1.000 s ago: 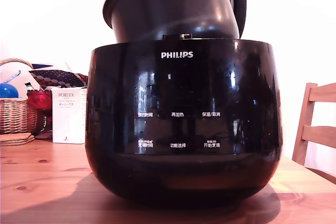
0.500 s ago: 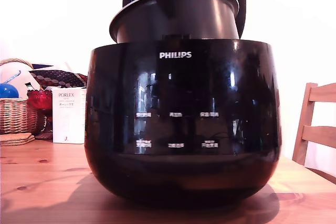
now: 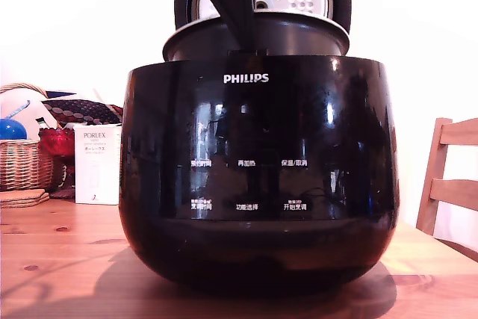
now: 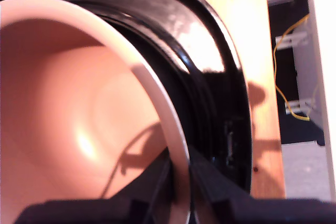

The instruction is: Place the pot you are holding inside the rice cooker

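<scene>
Dark metal, the pot (image 3: 299, 35) is rigid and slick; my claw (image 4: 178, 182) is clamped on its thin rim (image 4: 157, 98), the only workable grip. Below the claw, the pot sits mostly inside the rice cooker (image 3: 258, 177), not fully seated.

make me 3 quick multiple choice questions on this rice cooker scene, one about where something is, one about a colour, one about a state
1. Where is the pot?
A. on the table beside the cooker
B. partly sunk into the rice cooker, rim above its top edge
C. on the chair

2. What colour is the pot's inside in the wrist view?
A. pinkish-tan
B. green
C. blue

3. What is the gripper doing?
A. hanging open, away from the pot
B. shut on the pot's rim
C. pressing a button

Answers:
1 B, the exterior view shows only the pot's upper part above the cooker body.
2 A, the wrist view shows a pinkish-tan interior.
3 B, its fingers straddle the rim, one on each side.
</scene>
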`<action>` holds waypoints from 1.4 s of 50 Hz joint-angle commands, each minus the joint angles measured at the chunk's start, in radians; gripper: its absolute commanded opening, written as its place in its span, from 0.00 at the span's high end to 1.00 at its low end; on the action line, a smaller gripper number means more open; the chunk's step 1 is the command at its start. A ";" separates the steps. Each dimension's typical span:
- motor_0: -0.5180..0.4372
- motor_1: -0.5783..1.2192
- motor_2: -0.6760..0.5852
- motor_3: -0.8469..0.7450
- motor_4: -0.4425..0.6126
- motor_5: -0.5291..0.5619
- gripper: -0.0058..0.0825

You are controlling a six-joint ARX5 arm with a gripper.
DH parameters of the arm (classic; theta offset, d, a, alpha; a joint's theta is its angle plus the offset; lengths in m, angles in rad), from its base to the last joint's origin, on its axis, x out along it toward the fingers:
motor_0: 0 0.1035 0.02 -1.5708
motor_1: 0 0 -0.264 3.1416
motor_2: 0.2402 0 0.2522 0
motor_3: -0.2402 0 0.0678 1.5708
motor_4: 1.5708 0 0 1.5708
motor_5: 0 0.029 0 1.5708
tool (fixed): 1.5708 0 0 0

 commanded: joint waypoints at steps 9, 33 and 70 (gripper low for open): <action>-0.036 0.031 0.006 -0.003 0.010 0.003 0.96; -0.054 0.031 0.006 0.001 0.030 -0.012 0.96; -0.055 0.031 0.006 -0.039 0.113 -0.057 0.86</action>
